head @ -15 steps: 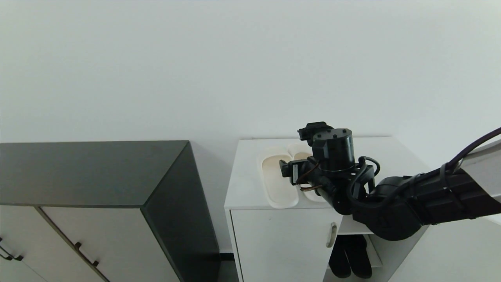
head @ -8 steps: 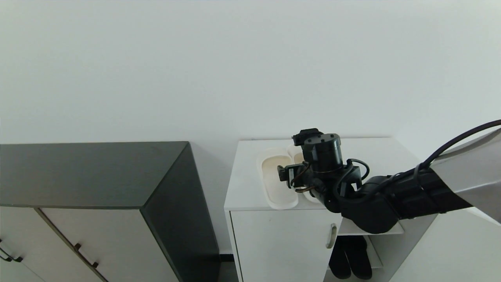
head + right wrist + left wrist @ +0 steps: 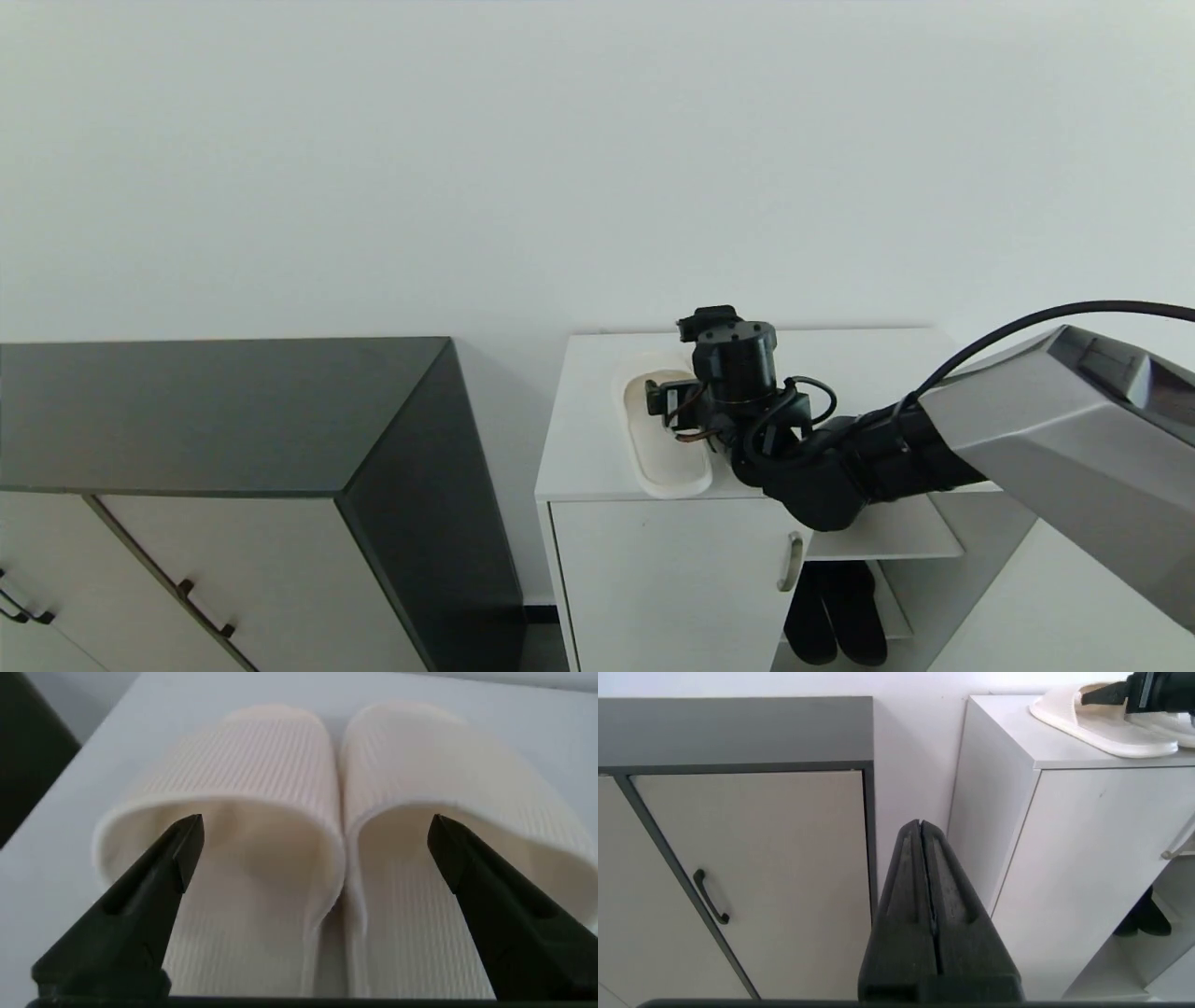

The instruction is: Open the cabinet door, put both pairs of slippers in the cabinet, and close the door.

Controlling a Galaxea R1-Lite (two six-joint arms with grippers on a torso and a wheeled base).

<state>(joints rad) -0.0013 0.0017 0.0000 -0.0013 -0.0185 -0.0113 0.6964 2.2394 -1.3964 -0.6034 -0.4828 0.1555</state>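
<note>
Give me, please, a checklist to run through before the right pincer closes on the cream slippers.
1. Right pincer open: ok.
2. One finger facing each opening of the cream slippers: ok.
3. Cream slippers touching side by side on the cabinet top: ok.
4. Fingers deep enough under the straps: cannot tell.
5. Shelf exposed, black slippers below it: ok.
6. Left pincer shut, clear of the cabinet top: ok.
</note>
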